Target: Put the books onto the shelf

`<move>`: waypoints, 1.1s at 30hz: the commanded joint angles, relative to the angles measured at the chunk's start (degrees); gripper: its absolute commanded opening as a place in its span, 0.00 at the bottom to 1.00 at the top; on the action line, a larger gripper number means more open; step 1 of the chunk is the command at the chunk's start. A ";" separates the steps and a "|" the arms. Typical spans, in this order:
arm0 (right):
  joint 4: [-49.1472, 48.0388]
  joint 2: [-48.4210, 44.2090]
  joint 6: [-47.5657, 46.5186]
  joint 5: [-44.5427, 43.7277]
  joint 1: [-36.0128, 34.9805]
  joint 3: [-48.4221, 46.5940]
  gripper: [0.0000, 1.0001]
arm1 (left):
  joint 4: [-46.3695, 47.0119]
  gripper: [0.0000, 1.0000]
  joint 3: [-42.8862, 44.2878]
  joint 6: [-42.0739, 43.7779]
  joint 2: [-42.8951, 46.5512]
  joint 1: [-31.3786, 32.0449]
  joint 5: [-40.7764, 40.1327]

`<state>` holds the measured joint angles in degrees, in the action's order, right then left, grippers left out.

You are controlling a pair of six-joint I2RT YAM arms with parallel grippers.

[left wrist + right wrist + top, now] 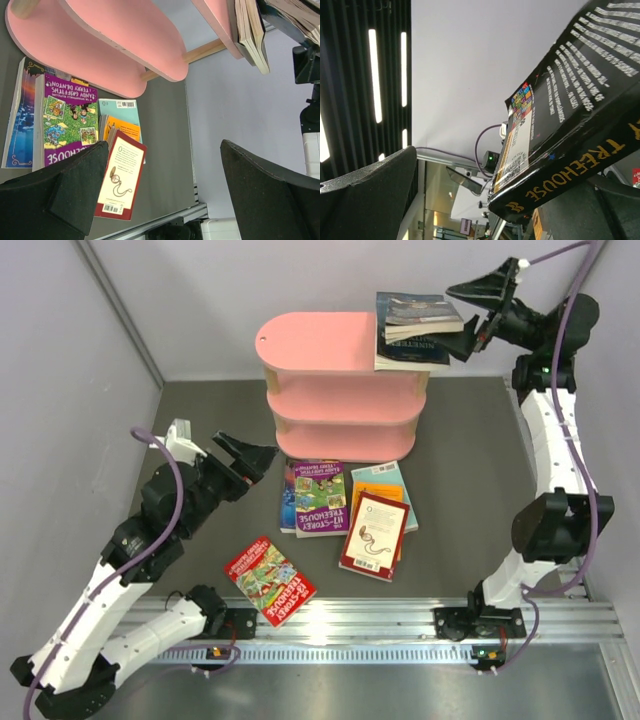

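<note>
The pink shelf (pixel 340 390) stands at the back middle, and three books (pixel 415 330) lie stacked on the right end of its top board. My right gripper (pixel 478 315) is open at that stack's right edge. In the right wrist view a dark Treehouse book (pixel 570 125) lies close to one finger (pixel 590 210), with the other finger far off. My left gripper (pixel 250 462) hangs open above the table, left of the loose books. These are a purple-green book (pixel 318 498), a teal book (pixel 395 480), an orange book (pixel 375 495), a maroon-and-cream book (pixel 375 535) and a red Treehouse book (pixel 270 580).
A blue book (pixel 288 495) lies under the purple-green one. Grey walls close in the table on the left, back and right. A metal rail (pixel 380 625) with both arm bases runs along the near edge. The shelf's lower boards (pixel 125 40) hold nothing visible.
</note>
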<state>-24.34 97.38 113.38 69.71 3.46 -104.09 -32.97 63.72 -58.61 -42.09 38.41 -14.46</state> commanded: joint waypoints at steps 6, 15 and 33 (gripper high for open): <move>-2.56 -0.79 22.23 -1.07 -1.53 -5.77 1.00 | 4.14 0.99 -0.09 -0.45 0.69 -0.09 -0.66; -8.62 1.14 30.93 -5.46 -2.58 -9.54 1.00 | 4.06 0.98 -0.71 -1.07 0.78 -0.09 -0.31; -16.52 -2.71 37.26 -11.09 -4.78 -3.78 1.00 | 2.39 0.98 -2.02 -1.95 3.59 -0.09 -1.19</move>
<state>-35.83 99.22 114.67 59.99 -0.86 -111.94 -32.58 62.04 -60.14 -39.75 38.41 -14.66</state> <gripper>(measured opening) 0.996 0.983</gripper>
